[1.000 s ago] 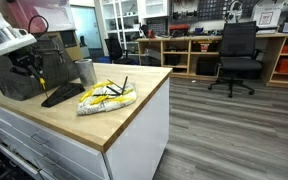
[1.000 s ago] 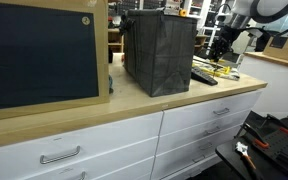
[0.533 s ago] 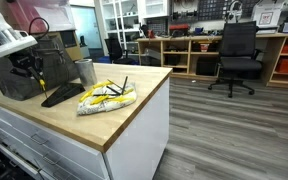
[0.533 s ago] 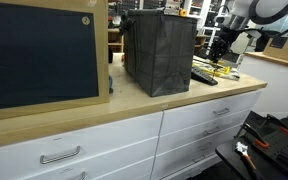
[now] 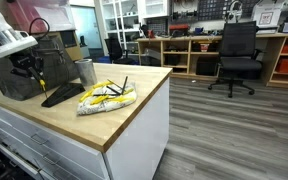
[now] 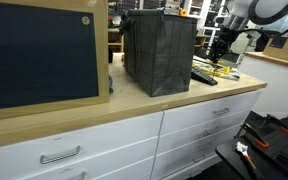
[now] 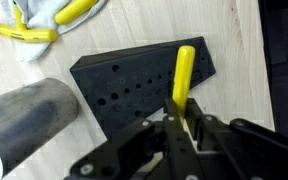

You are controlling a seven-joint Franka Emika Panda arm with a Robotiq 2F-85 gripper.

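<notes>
My gripper [image 7: 184, 122] is shut on a yellow-handled tool [image 7: 183, 80], held upright just above a black perforated holder block [image 7: 134, 80] on the wooden counter. In an exterior view the gripper [image 5: 32, 67] hangs over the block [image 5: 62, 94] with the yellow tool [image 5: 39, 80] pointing down at it. In an exterior view the arm [image 6: 224, 30] stands beyond the dark box, over the block [image 6: 204, 76].
A metal cup [image 5: 85, 71] stands beside the block and also shows in the wrist view [image 7: 29, 110]. A white cloth bag with yellow tools [image 5: 106, 96] lies on the counter. A dark box [image 6: 159, 52] stands nearby. An office chair [image 5: 236, 55] stands on the floor.
</notes>
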